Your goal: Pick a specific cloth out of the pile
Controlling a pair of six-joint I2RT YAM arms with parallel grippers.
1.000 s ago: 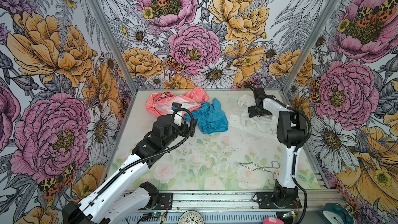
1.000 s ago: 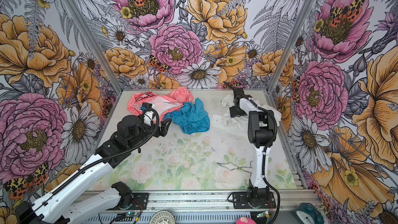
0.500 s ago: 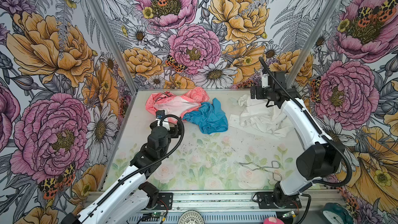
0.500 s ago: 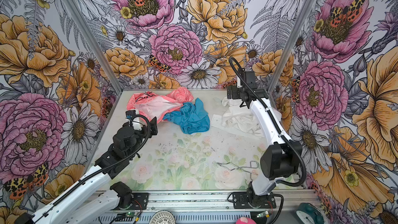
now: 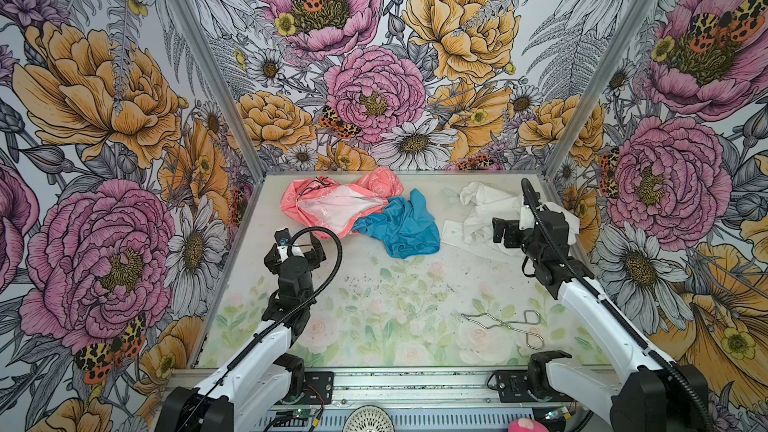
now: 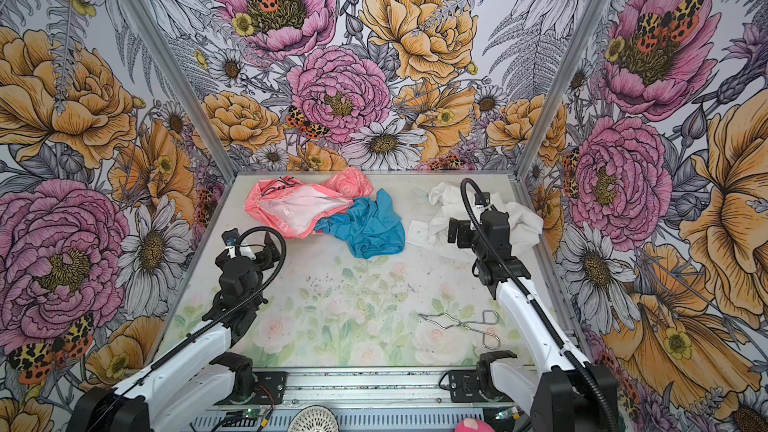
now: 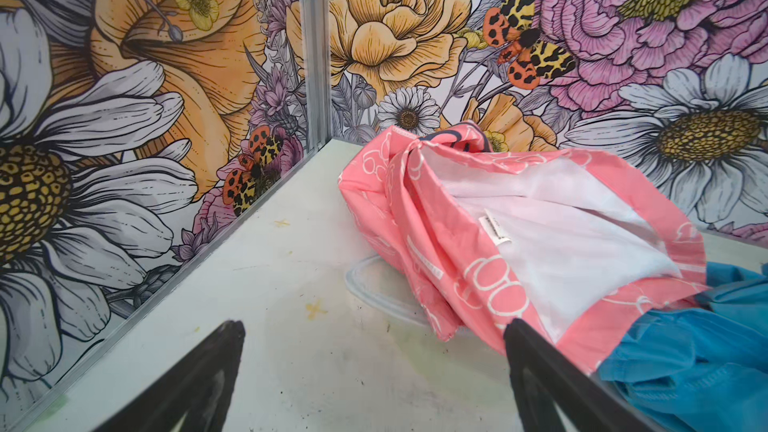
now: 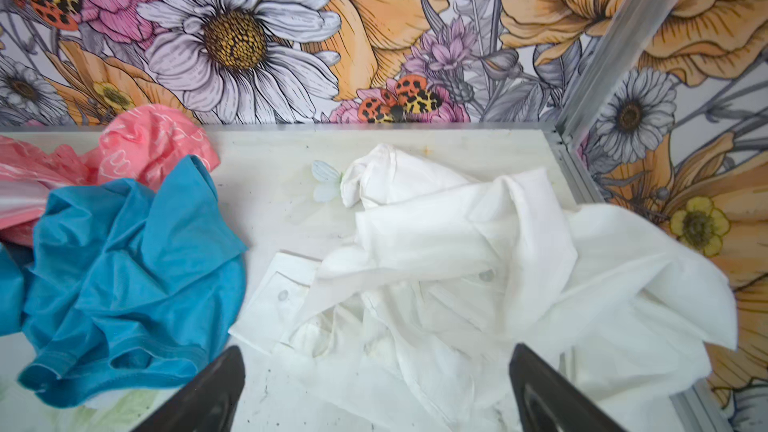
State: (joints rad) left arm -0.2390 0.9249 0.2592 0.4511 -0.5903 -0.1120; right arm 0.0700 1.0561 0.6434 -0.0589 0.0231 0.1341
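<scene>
Right gripper (image 8: pixel 376 363) hangs wide open with nothing in it, and the white cloth (image 8: pixel 457 251) lies straight ahead and well below, a buttoned cuff nearest the fingertips. The fabric sprawls sideways across the jaw gap rather than away from it, but a long reach forward and down is needed. Left gripper (image 5: pixel 296 249), equally wide and empty, faces the pink cloth (image 7: pixel 436 222) and blue cloth (image 8: pixel 124 276), well apart from the white one. The right arm is clearly nearer.

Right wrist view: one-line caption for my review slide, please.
Right gripper, jaws open, pointed at the white cloth, which lies apart from the blue cloth and coral-pink cloth.
</scene>
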